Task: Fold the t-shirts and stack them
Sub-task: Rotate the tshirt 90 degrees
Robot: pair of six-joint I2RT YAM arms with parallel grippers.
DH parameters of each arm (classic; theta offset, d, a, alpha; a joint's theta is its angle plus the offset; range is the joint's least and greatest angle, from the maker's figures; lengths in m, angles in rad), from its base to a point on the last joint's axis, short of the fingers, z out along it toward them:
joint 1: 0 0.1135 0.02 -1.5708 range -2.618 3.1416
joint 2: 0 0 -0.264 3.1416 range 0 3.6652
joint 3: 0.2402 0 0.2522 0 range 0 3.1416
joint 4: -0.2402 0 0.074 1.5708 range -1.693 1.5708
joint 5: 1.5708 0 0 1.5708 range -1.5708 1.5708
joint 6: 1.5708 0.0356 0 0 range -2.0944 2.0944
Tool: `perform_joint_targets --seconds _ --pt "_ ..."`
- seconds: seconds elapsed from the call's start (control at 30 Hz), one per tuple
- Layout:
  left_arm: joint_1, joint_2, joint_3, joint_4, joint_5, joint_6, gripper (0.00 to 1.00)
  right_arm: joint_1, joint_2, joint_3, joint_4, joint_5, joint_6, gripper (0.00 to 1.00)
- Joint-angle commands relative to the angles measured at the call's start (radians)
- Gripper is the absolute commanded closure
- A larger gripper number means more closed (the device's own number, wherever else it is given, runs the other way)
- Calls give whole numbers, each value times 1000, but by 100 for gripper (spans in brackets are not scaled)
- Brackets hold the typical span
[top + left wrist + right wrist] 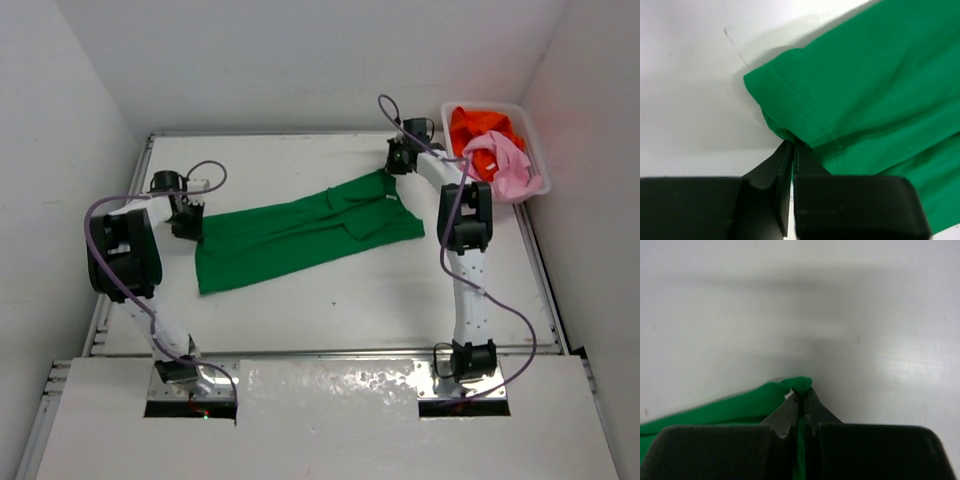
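Note:
The green t-shirt [300, 232] lies stretched across the table, folded lengthwise, running from lower left to upper right. My left gripper [186, 222] is shut on its left hem corner; the left wrist view shows the green cloth [865, 85] pinched at my fingertips [792, 147]. My right gripper [393, 160] is shut on the shirt's far right corner; the right wrist view shows green cloth [740, 407] caught between the tips [804, 392]. The orange t-shirt [482, 126] and the pink t-shirt [505, 160] lie crumpled in the basket.
The white lattice basket [531, 128] stands at the back right corner, by the right wall. White walls close the table on the left, back and right. A white panel [330, 390] covers the near edge between the arm bases.

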Motion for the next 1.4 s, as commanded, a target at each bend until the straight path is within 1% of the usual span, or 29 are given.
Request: perform_joint_targets --seconds 0.0,0.1,0.13,0.2,0.23,0.27,0.3,0.33,0.4,0.47,0.5,0.53,0.57,0.6,0.63,0.67,0.7,0.73,0.8,0.83,0.87,0.9,0.93,1.03,1.23,1.27,1.3,1.33,1.37 --pt "16 -19 -93 -97 -57 65 100 14 106 150 105 23 68 100" --pt "14 -64 -141 -126 -48 93 100 17 166 193 189 9 93 90" --pt "14 -81 -155 -152 -48 116 100 16 179 206 200 4 104 77" --pt "14 -101 -193 -176 -41 145 100 17 200 254 211 -8 118 65" --pt "14 -127 -205 -192 -34 174 100 17 184 260 218 -13 121 53" --pt "14 -142 -211 -199 -31 182 99 17 168 253 225 -13 122 50" --pt "14 -153 -207 -215 -26 197 93 17 147 242 244 -11 119 47" --pt "14 -179 -195 -251 -12 225 75 17 122 233 251 -7 105 44" --pt "17 -222 -137 -299 9 257 57 13 50 228 237 7 79 39" --pt "27 -243 -34 -337 50 283 54 11 -10 211 196 24 70 39" --pt "42 -257 1 -376 76 295 53 11 -87 191 179 50 64 39" --pt "51 -260 41 -394 147 321 51 11 -134 158 165 65 55 39" --pt "75 -263 104 -403 181 326 49 13 -184 63 141 79 52 39" --pt "83 -257 129 -414 243 332 48 14 -283 5 130 96 59 41" --pt "92 -250 150 -407 259 329 48 13 -333 -124 116 102 68 42" --pt "97 -239 173 -393 264 314 48 13 -379 -195 90 113 79 45" --pt "97 -208 175 -335 247 291 48 13 -465 -258 84 125 105 54" --pt "99 -190 172 -300 224 229 48 14 -503 -398 80 137 121 58" --pt "97 -117 163 -225 204 165 48 17 -597 -528 105 186 163 65" --pt "97 -93 158 -203 210 156 48 17 -614 -628 111 199 177 65" --pt "88 -70 148 -184 213 148 47 17 -626 -664 104 205 191 65" --pt "82 -35 141 -151 200 144 47 17 -630 -688 99 208 216 61" --pt "73 -21 135 -140 184 150 47 17 -622 -708 88 194 223 51" --pt "50 10 99 -121 161 165 46 19 -552 -691 35 150 248 44" --pt "48 -45 -21 -88 163 185 47 19 -429 -645 50 144 305 46" --pt "48 -52 -40 -85 157 190 51 19 -382 -627 41 141 306 50" --pt "48 -59 -56 -85 153 203 66 19 -355 -607 39 138 308 53" --pt "48 -62 -92 -86 152 208 73 19 -328 -564 44 138 309 57" --pt "48 -67 -112 -86 149 211 78 19 -271 -541 48 109 311 64"
